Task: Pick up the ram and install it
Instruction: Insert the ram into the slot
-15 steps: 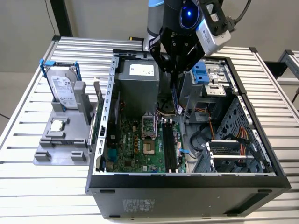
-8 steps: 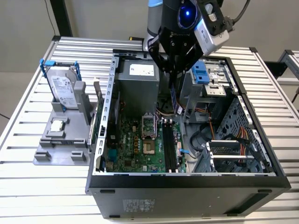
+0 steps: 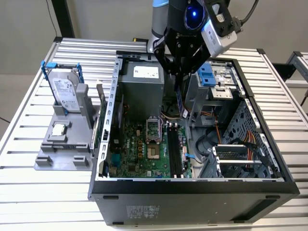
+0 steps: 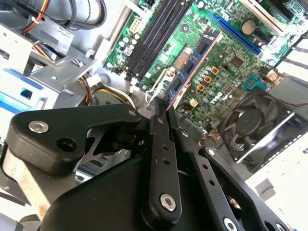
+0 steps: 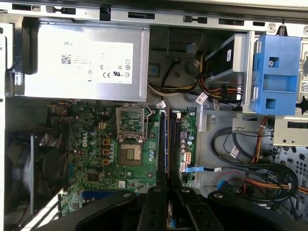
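Observation:
The ram (image 3: 182, 103) is a thin dark blue stick hanging on end inside the open computer case (image 3: 103, 144). My gripper (image 3: 179, 79) is shut on its upper end, above the motherboard. In the second wrist view the ram (image 4: 192, 62) sticks out from between the black fingers (image 4: 161, 144), chips showing, and the gripper (image 4: 162, 107) pinches its near end. In the first wrist view the gripper (image 5: 166, 190) holds the ram (image 5: 166, 154) edge-on, in line with the black memory slots (image 5: 173, 139). The slots (image 3: 174, 149) lie below the stick, apart from it.
A silver power supply (image 3: 142, 82) sits at the back of the case, with an open processor socket (image 3: 153, 139) beside the slots. Blue drive bays (image 3: 208, 74), cables (image 3: 231, 139) and a fan (image 4: 252, 120) crowd the case. At the exterior view's left a grey fixture (image 3: 48, 159) holds a hard drive (image 3: 65, 91) and a processor chip (image 3: 58, 130).

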`<act>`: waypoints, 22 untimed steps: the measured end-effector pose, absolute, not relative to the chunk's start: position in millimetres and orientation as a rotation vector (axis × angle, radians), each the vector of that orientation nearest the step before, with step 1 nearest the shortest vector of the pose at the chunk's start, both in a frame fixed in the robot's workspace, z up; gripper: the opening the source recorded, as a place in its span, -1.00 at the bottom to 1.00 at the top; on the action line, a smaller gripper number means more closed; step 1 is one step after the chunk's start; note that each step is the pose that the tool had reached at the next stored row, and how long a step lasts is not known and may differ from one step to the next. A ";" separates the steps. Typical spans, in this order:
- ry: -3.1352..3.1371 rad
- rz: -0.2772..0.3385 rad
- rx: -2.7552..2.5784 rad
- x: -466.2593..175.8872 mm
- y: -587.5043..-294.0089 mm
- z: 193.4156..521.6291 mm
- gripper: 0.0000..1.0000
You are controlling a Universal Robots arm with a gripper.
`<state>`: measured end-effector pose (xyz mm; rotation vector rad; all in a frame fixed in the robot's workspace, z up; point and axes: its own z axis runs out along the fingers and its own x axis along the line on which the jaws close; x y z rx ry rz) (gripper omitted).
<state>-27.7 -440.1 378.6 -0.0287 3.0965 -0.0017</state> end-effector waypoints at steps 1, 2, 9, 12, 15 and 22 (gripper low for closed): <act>3.096 -0.002 -0.029 -26.7 -440.1 378.6 -1.00; 3.096 -0.002 -0.029 -25.5 -440.1 378.6 -1.00; 3.096 -0.002 -0.029 -16.3 -440.1 378.6 -1.00; 3.096 -0.002 -0.029 -12.3 -440.1 378.6 -1.00; 3.096 -0.002 -0.029 -8.6 -440.1 378.6 -1.00; 3.096 -0.002 -0.029 -1.5 -440.0 378.6 -1.00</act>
